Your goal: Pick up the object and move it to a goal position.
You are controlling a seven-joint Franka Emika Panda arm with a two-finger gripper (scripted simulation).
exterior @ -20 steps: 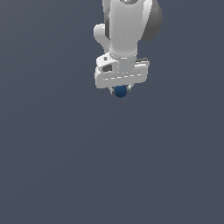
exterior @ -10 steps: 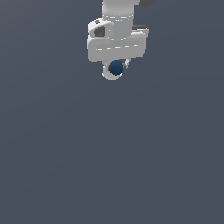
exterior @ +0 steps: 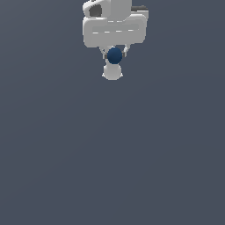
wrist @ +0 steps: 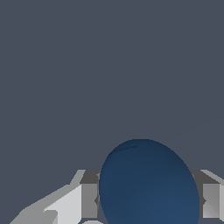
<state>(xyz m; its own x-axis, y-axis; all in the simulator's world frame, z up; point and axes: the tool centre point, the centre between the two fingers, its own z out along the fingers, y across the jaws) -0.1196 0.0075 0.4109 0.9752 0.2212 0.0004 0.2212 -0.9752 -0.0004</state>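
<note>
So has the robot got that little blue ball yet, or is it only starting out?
The pick-up looks done: the blue ball sits between the fingers of the tool, with a finger on either side in the wrist view. In hand now is carrying it. What is left is delivering it to the goal spot; no marker for that spot shows in either view, so I cannot tell how near it is.
</note>
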